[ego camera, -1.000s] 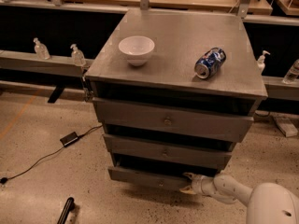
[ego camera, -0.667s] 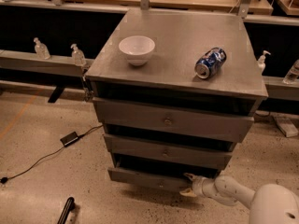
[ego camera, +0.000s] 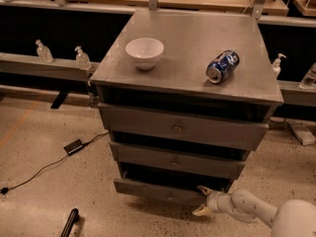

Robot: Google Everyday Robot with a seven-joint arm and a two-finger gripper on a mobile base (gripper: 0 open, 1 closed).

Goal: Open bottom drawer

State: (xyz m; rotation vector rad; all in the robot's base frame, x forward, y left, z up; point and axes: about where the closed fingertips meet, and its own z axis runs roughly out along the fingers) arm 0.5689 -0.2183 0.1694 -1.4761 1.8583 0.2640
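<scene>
The grey cabinet has three drawers, and the bottom drawer is the lowest and narrowest, with a small round knob at its centre. Its front stands a little out from the cabinet, with a dark gap above it. My gripper comes in from the lower right on a white arm and sits at the right end of that drawer front. Its two pale fingers are spread, one at the front's top edge and one below its bottom edge. It is open, and I cannot tell whether the fingers touch the wood.
On the cabinet top stand a white bowl and a blue can lying on its side. A black adapter with cable and a dark rod lie on the floor at left. Bottles stand on a ledge behind.
The gripper has shifted very slightly down and right at the drawer's right end. The bottom drawer has come out slightly.
</scene>
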